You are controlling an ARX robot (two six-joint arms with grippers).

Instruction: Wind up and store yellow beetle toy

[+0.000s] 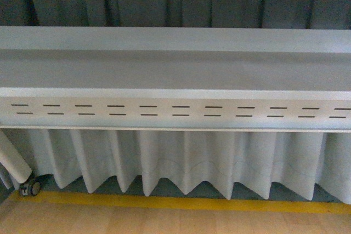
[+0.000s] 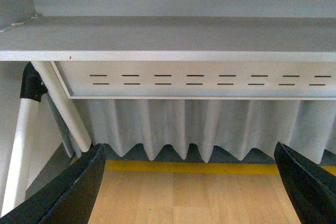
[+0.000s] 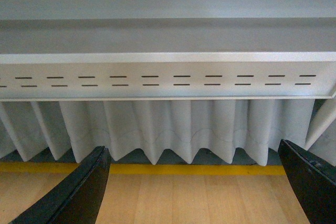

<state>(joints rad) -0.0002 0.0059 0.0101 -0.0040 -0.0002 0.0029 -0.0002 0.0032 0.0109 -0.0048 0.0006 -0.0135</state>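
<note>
Three views, and none of them shows the yellow beetle toy. It is not between either pair of fingers, not on the grey shelf ledge (image 1: 175,72) ahead of them, and not on the wooden floor (image 1: 164,223) beneath them. So the relation the coming move turns on cannot be read here: which way the toy lies from either hand, how its long axis runs, and which arm is nearer.

The left gripper (image 2: 188,166) is spread wide, its black fingers (image 2: 68,192) at the far edges of its view with nothing between them. The right gripper (image 3: 193,161) stands equally wide and equally empty.

Ahead of both hands a slotted panel (image 1: 175,110) runs under the ledge, with a pleated white skirt (image 1: 181,160) hanging below it. A yellow floor stripe (image 1: 181,204) lies just beyond the fingertips. Off the left hand's outer side a white leg (image 2: 63,108) slants down.

My judgement is that winding has not begun and the toy must first be found.
</note>
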